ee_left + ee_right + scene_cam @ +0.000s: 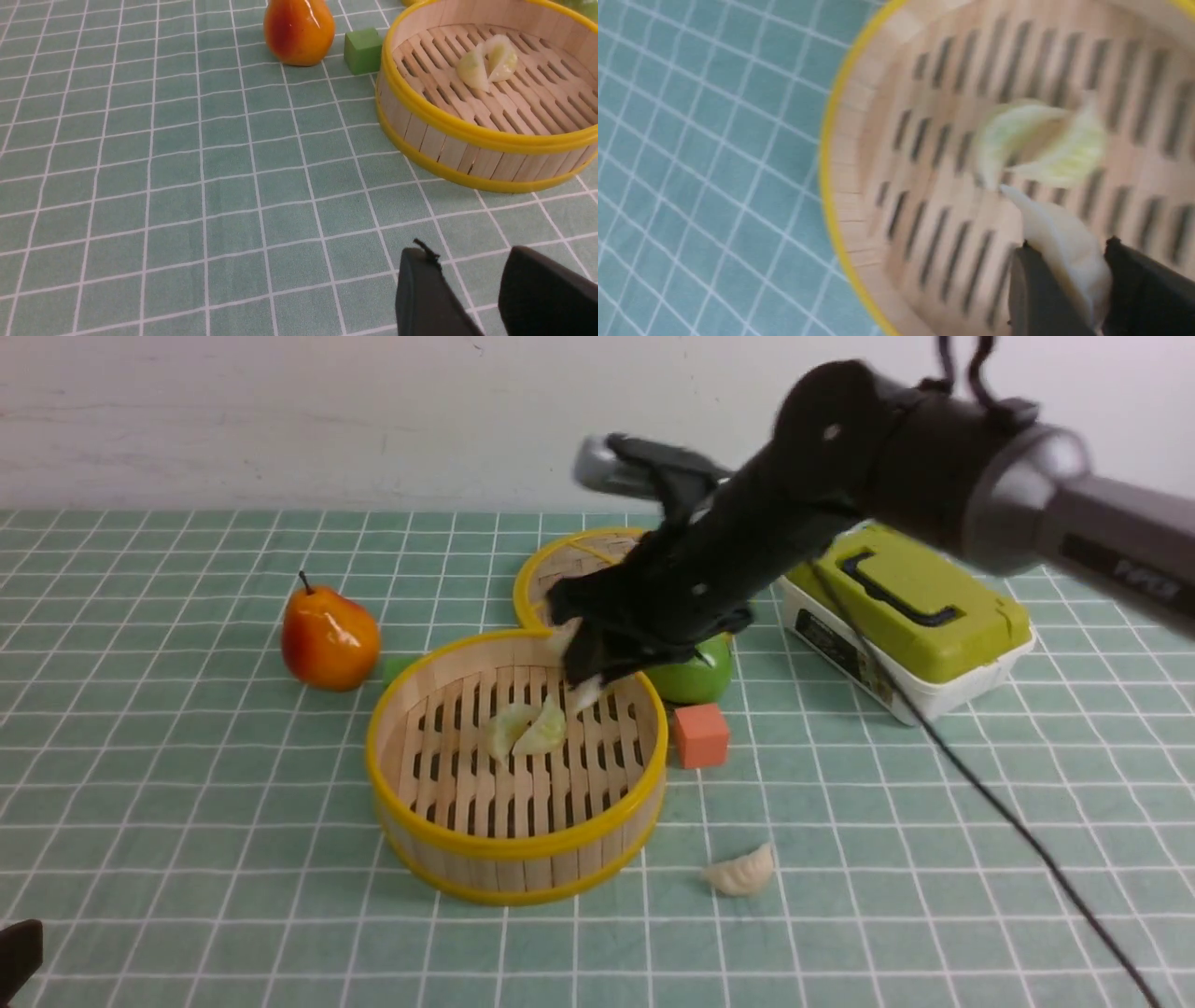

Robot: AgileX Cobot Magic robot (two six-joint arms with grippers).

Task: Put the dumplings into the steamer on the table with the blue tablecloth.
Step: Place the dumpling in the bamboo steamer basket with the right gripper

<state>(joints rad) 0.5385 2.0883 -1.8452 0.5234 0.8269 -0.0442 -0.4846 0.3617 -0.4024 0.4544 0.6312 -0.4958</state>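
On the teal grid cloth (168,775), in the front view, the steamer (518,859) sits mid-table with two pale green dumplings (525,728) touching each other on its slatted floor. The right gripper (590,677) hangs just inside the far rim, closed narrowly on a white dumpling (588,694) held above the slats. A second white dumpling (740,873) lies on the cloth near the steamer's front right, clear of its wall. The right side is crowded: the orange cube (700,735) stands just beside the rim, a green fruit (695,677) sits behind the cube, the lid (560,569) meets the far rim, and a green-lidded box (910,616) lies further right. Left of the steamer and in front of it the cloth is broad and bare, with only the pear (329,637) and a small green cube set well back. In the left wrist view, the left gripper (469,254) has its fingers apart over bare cloth, holding nothing; open squares stretch from it to the pear, and a green cube (363,49) stands just beside the steamer wall. In the blurred right wrist view, the held dumpling's tip points at the green pair, well inside the yellow rim.
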